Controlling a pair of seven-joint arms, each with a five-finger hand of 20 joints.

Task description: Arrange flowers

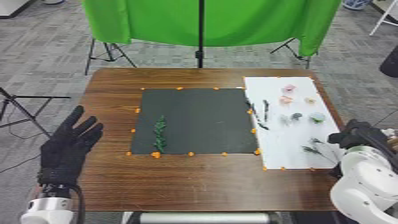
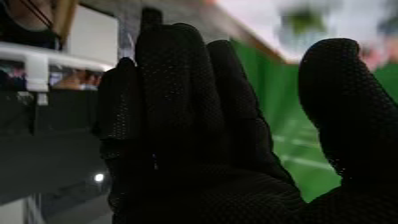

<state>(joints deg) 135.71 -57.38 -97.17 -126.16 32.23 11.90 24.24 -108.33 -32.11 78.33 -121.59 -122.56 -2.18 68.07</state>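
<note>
Thin stems lying flat, like the wispy sprigs (image 1: 312,149) on the white sheet (image 1: 306,161), could slip from thick gloved fingertips, and a broad sweep could scatter the closely set pink blossoms (image 1: 288,89) or dark twigs (image 1: 266,106). A dragged stem might nudge the lone leafy sprig (image 1: 160,134) lying on the dark mat (image 1: 204,120). The right hand (image 1: 360,134) hangs beside the sheet, empty, its thumb spread wide from extended fingers; the left hand (image 1: 62,152), fingers straight, is at the left edge of the bench (image 1: 213,190).

We were in a lab, it seemed: green backdrop (image 1: 258,22) at twelve o'clock, black tripod (image 1: 11,98) at nine, grey floor (image 1: 40,65).
</note>
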